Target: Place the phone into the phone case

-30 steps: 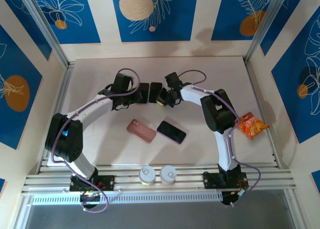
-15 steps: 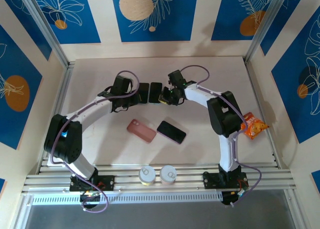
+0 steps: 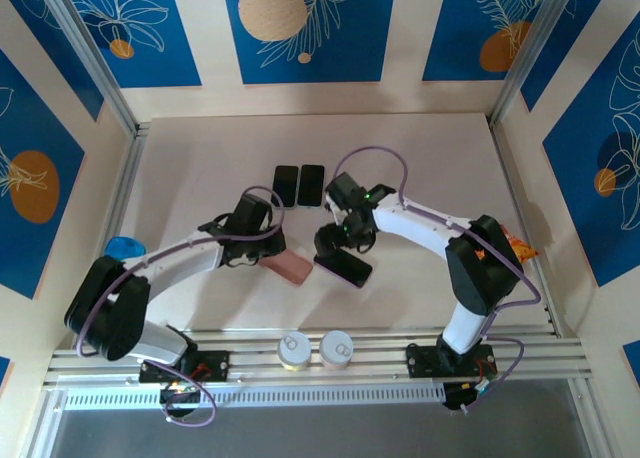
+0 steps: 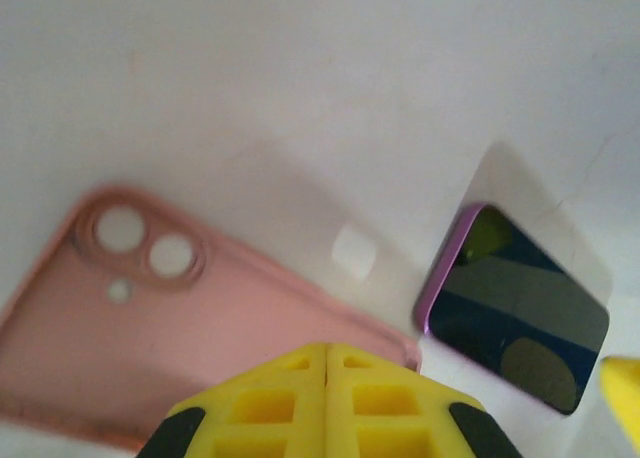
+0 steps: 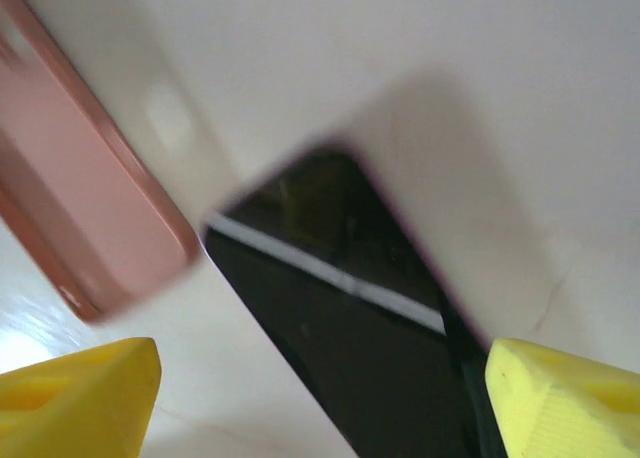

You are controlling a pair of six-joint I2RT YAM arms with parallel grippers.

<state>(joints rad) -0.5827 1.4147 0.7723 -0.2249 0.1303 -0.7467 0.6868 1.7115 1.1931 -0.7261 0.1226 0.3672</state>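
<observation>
Both arms moved nearward | right gripper [image 5: 320,398] fingers spread, phone [image 5: 350,318] flat between them | left gripper [image 4: 327,398] fingers pressed together over pink case [image 4: 150,348] | phone judged stiff, slick, thin: pinch long edges.

Table [image 3: 200,168]: phone case [image 3: 292,267] lies flat near centre; phone [image 3: 352,271] flat just beside it on its right, both at a slant with long sides roughly parallel. Two flat slabs [image 3: 286,185] lie side by side behind them, well apart from both; two cans [image 3: 294,350] stand side by side on the near-edge rail [image 3: 240,343], in front of case and phone.
</observation>
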